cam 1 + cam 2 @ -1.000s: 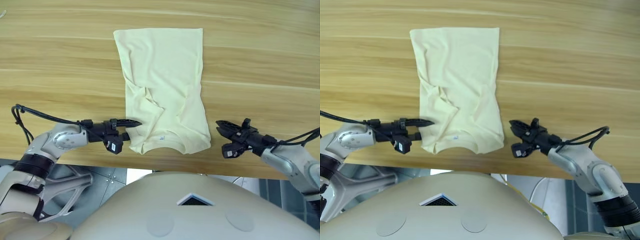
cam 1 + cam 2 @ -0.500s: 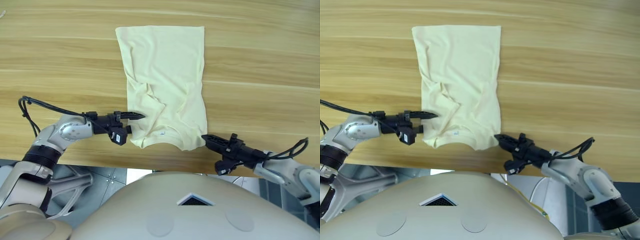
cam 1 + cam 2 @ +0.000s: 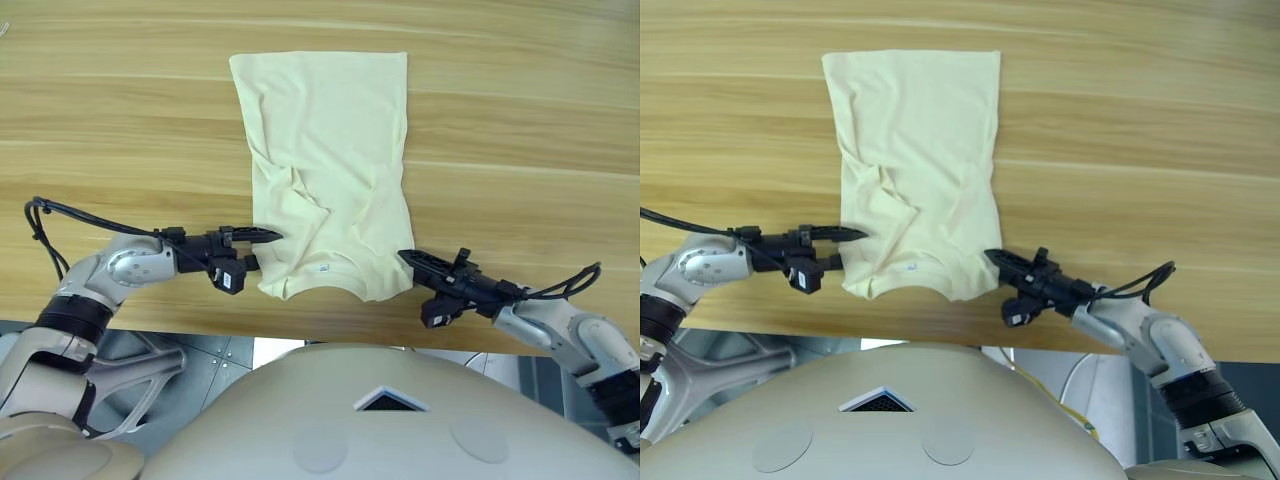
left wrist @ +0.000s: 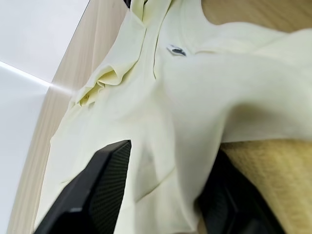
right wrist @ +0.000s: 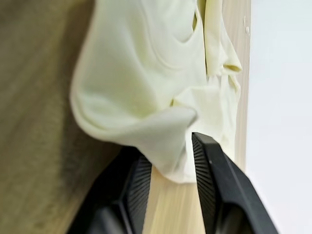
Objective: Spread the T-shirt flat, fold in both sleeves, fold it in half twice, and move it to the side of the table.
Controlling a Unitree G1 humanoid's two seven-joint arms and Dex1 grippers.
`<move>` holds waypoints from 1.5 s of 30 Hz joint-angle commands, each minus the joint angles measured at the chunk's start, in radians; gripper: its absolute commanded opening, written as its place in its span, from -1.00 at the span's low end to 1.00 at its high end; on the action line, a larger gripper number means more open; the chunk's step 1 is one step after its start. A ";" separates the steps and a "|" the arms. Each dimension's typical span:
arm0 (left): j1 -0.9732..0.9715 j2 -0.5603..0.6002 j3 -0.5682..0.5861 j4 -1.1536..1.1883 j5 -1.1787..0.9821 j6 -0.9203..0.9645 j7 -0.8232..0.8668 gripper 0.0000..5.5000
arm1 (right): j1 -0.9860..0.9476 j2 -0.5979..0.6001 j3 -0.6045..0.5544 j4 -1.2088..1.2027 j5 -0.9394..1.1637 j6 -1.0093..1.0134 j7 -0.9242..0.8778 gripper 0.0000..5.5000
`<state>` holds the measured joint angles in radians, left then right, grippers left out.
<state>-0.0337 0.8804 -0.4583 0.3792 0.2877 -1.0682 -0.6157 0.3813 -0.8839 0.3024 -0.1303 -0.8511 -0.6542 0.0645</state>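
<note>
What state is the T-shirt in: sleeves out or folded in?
Sleeves folded in: the T-shirt forms a narrow rectangle, no sleeves sticking out sideways.

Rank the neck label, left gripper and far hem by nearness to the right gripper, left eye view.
1. Neck label, just left of the right gripper.
2. Left gripper, across the T-shirt.
3. Far hem, at its opposite end.

Both arms were silver-grey with black joint bands. The left gripper (image 3: 266, 237) and right gripper (image 3: 410, 261) were black and slim, with ribbed pads (image 5: 140, 194); black cables (image 3: 75, 224) looped alongside.
</note>
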 commanded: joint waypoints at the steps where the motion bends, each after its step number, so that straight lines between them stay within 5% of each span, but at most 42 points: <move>1: 0.042 0.058 -0.009 0.053 0.056 0.029 -0.044 -0.16 | 0.030 -0.084 -0.031 0.070 -0.018 0.030 0.069 -0.48; 28: -0.013 0.020 -0.084 0.035 0.045 0.023 -0.106 -0.16 | 0.045 -0.060 0.076 -0.046 -0.001 0.017 0.156 -0.48; 36: -0.007 0.070 -0.100 0.034 -0.004 -0.013 -0.144 -0.66 | 0.037 -0.053 0.070 -0.047 0.019 0.020 0.178 -0.98; 45: 0.047 0.098 -0.047 0.037 -0.024 -0.021 -0.113 -1.00 | 0.008 -0.038 0.067 -0.039 0.032 0.015 0.198 -1.00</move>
<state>-0.0172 0.9725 -0.4945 0.3840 0.2276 -1.1075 -0.7112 0.3779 -0.9232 0.3517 -0.2085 -0.7914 -0.6586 0.2208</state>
